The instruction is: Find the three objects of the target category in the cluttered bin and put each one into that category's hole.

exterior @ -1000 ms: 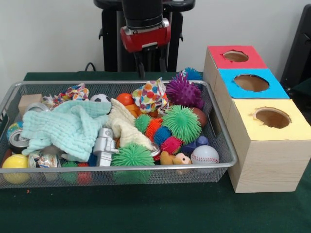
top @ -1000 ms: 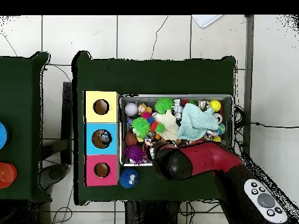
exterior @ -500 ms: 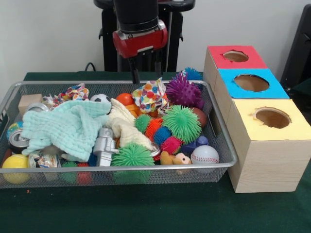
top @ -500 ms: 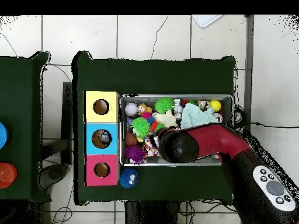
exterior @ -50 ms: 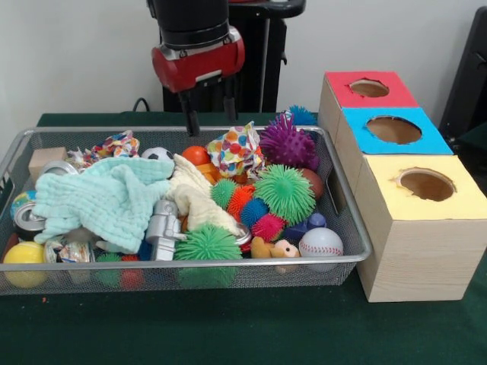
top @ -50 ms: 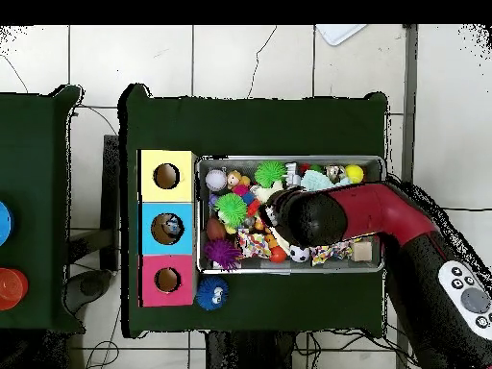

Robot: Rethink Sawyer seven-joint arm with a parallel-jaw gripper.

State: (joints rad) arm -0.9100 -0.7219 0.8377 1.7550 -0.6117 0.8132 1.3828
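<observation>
The bin [exterior @ -50 ms: 346,220] sat packed rim to rim: spiky balls crowded its end nearest the boxes, the big green spiky ball [exterior @ -50 ms: 284,193] in the thick of them, a purple one [exterior @ -50 ms: 288,144] against the far rim, another green one [exterior @ -50 ms: 208,245] at the near rim beside the silver robot toy. The mint cloth [exterior @ -50 ms: 106,197] covered the other half. My pincer [exterior @ -50 ms: 207,114] hung above the middle of the bin, over the cream cloth, fingers [exterior @ -50 ms: 188,118] spread apart and gripping nothing. There was open air between my tips and the pile. The three boxes stood beside the bin's end, yellow-topped box [exterior @ -50 ms: 426,186] nearest, blue [exterior @ -50 ms: 392,131] in the middle, red [exterior @ -50 ms: 368,89] farthest, with a narrow strip of green table [exterior @ -50 ms: 228,327] along the front.
</observation>
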